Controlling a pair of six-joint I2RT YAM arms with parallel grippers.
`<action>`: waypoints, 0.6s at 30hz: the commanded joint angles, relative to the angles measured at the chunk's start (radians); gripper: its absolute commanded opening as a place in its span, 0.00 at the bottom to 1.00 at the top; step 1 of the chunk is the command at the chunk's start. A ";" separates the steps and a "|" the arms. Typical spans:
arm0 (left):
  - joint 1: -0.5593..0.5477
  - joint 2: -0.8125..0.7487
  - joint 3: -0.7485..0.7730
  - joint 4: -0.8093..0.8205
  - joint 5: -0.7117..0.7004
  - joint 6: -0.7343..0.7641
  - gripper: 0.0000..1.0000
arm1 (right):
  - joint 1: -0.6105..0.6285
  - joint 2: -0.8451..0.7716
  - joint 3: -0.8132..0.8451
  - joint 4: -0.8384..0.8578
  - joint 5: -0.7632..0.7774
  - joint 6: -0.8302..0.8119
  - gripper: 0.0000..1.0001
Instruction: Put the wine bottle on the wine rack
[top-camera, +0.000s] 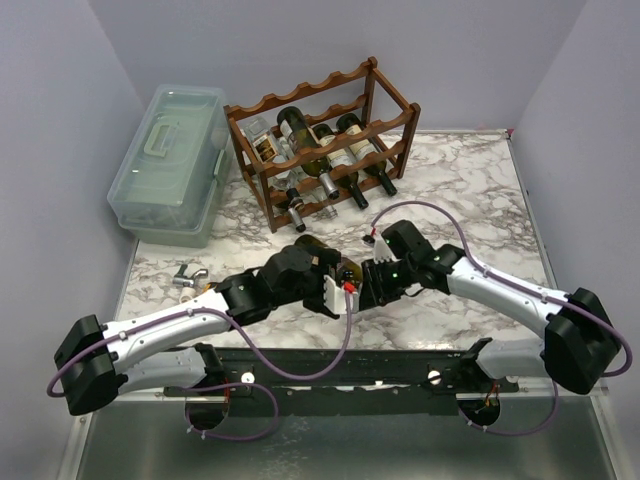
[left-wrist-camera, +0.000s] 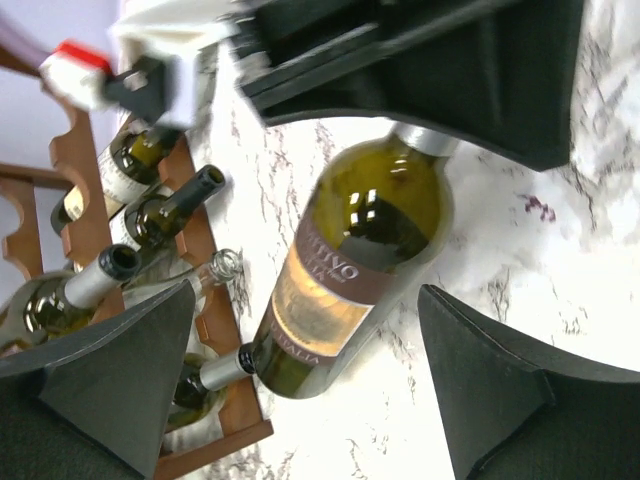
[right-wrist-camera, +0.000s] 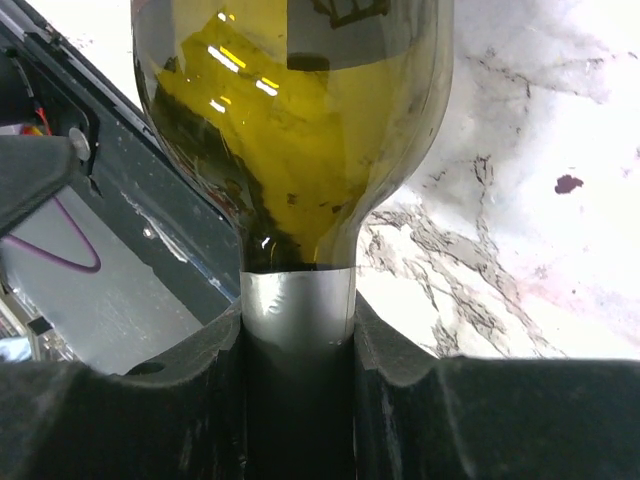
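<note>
The wine bottle (top-camera: 348, 270) is olive green with a brown and orange label. It lies low over the marble table in front of the wine rack (top-camera: 330, 140), its base toward the rack. My right gripper (top-camera: 372, 280) is shut on its silver foil neck (right-wrist-camera: 297, 305), one finger (right-wrist-camera: 400, 380) on each side. In the left wrist view the bottle (left-wrist-camera: 350, 270) runs between my left gripper's (left-wrist-camera: 300, 390) wide-open fingers (left-wrist-camera: 500, 390), which do not touch it. The dark wooden rack (left-wrist-camera: 80, 170) shows at the left there.
Several bottles (top-camera: 320, 150) lie in the rack's lower tiers, necks toward me. A pale green plastic box (top-camera: 170, 160) stands left of the rack. A small metal piece (top-camera: 187, 275) lies at the left of the table. A dark rail (top-camera: 350, 365) runs along the near edge.
</note>
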 joint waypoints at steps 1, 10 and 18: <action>0.061 -0.085 0.047 0.190 -0.019 -0.239 0.99 | 0.004 -0.081 0.010 0.003 0.063 0.011 0.01; 0.235 0.092 0.537 -0.006 -0.392 -0.748 0.99 | 0.005 -0.191 0.127 -0.094 0.165 0.009 0.00; 0.459 0.228 0.684 -0.124 -0.439 -1.028 0.99 | 0.004 -0.260 0.209 -0.167 0.318 0.018 0.01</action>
